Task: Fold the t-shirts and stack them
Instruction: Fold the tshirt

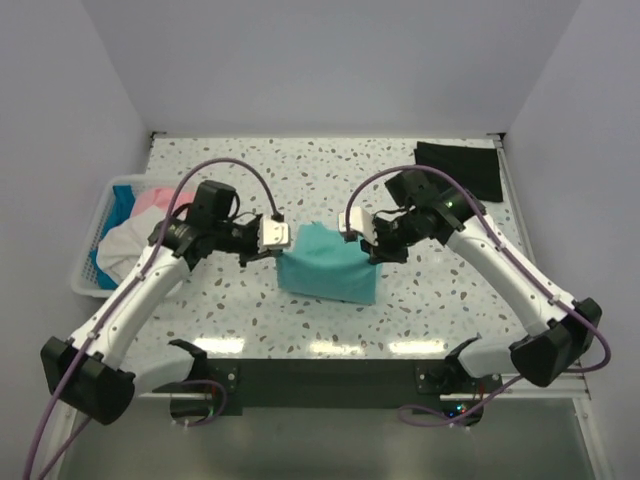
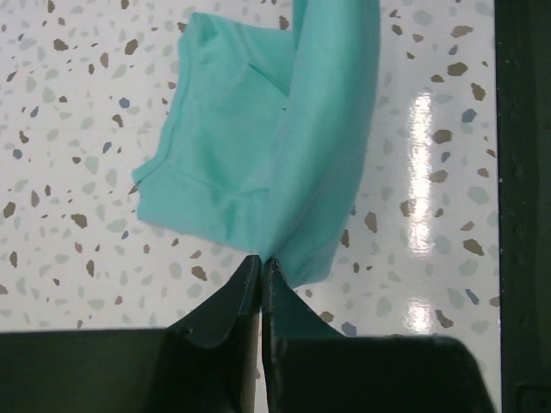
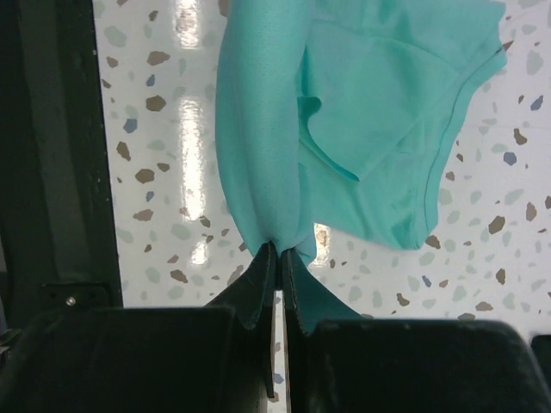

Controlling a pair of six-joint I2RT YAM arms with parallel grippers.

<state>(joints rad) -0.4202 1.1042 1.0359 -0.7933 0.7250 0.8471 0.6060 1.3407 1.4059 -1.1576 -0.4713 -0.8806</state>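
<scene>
My left gripper (image 2: pixel 261 261) and right gripper (image 3: pixel 280 251) are both clamped on the teal t-shirt (image 1: pixel 330 265) (cloth barely inside the jaws); uneven pulling could slip it free.

Centre blocked: teal-green t-shirt (image 1: pixel 328 264) hangs pinched between left tool (image 2: pixel 261 262) and right tool (image 3: pixel 280 249). Basket (image 1: pixel 82 280) occupies left table (image 1: pixel 300 175) edge. Black t-shirt (image 1: pixel 458 168) lies flat, far-right corner. Bare table behind the teal-green t-shirt; walls (image 1: pixel 300 70) close three sides.

Left claw (image 2: pixel 261 265) and right claw (image 3: pixel 279 251) pinched closed, facing each other.
</scene>
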